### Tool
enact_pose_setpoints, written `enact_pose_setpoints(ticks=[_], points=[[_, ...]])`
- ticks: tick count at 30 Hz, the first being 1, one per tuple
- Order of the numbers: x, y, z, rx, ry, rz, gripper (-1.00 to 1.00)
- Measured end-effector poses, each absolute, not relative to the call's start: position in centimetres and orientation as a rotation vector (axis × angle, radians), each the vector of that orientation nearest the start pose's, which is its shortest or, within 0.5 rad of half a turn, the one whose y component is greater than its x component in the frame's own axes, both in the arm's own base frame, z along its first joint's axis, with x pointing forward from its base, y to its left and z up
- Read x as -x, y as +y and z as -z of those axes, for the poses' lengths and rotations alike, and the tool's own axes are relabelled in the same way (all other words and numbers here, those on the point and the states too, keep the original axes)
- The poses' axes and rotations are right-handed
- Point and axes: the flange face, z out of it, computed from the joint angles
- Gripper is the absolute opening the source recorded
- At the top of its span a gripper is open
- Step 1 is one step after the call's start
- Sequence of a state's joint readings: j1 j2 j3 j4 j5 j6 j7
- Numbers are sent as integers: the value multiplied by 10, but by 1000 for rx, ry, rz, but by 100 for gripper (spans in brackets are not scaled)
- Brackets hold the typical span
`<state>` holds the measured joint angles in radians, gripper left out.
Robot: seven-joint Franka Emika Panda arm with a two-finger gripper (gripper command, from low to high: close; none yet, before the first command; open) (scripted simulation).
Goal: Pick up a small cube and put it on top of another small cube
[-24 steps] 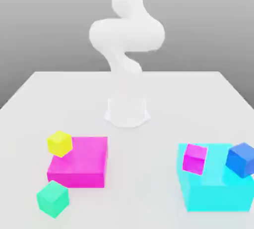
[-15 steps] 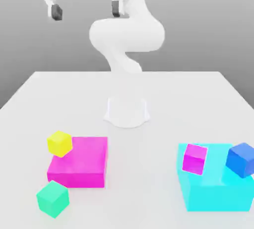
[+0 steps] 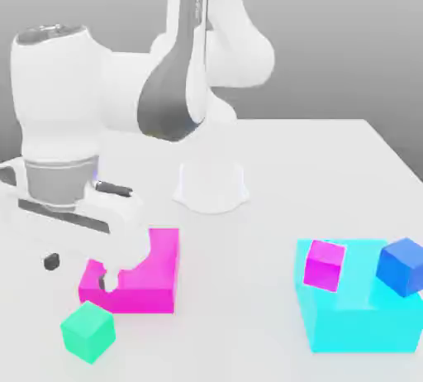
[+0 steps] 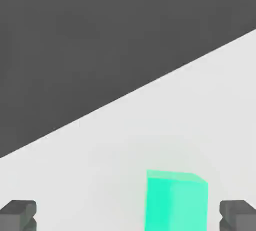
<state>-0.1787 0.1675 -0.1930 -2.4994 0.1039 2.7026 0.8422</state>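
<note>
The small mint-green cube (image 3: 87, 331) rests on the table at the front of the exterior view's left, just in front of the flat magenta block (image 3: 153, 277). My gripper (image 3: 80, 271) hangs open a little above and behind this cube, its fingers spread wide with nothing held. In the hand view the green cube (image 4: 175, 200) lies on the white table between the two dark fingertips (image 4: 19, 215), nearer one of them, and the gripper (image 4: 129, 217) stands apart from it. The small magenta cube (image 3: 324, 265) sits on the cyan block (image 3: 355, 318) at the exterior view's right.
A small blue cube (image 3: 402, 265) leans on the cyan block's right end. The arm's white base ring (image 3: 211, 186) stands mid-table, and its large links lean over the exterior view's left. The hand covers the flat magenta block's left corner.
The hand has dropped from high above the table to just over the left front area. It now hides the yellow cube on the flat magenta block. No cube has moved.
</note>
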Motion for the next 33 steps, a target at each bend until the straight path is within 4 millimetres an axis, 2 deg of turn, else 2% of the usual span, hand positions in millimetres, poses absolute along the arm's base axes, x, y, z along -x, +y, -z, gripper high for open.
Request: enact_pose_setpoints(ticks=[2,6,7,13,14,19,20,23,25,26,27,30,32,33], points=[[-432,-183,-194,2475,1927,15,0],[-430,-185,-143,2473,1938,2,0],[-429,-185,-136,2473,1938,1,-100],[-429,-185,-132,2472,1939,1,-100],[-429,-185,-137,2473,1939,1,-100],[-430,-183,-191,2478,1929,0,-100],[-435,-165,-203,2522,1858,-5,-100],[-451,-90,-235,2700,1543,-20,-100],[-454,-19,-258,2838,1249,-27,-100],[-450,20,-270,2904,1081,-30,-100],[-444,51,-281,2954,938,-31,-100],[-420,108,-314,3052,604,-23,-100],[-396,151,-332,3108,352,-11,-100],[-390,161,-330,3120,289,-7,-100]])
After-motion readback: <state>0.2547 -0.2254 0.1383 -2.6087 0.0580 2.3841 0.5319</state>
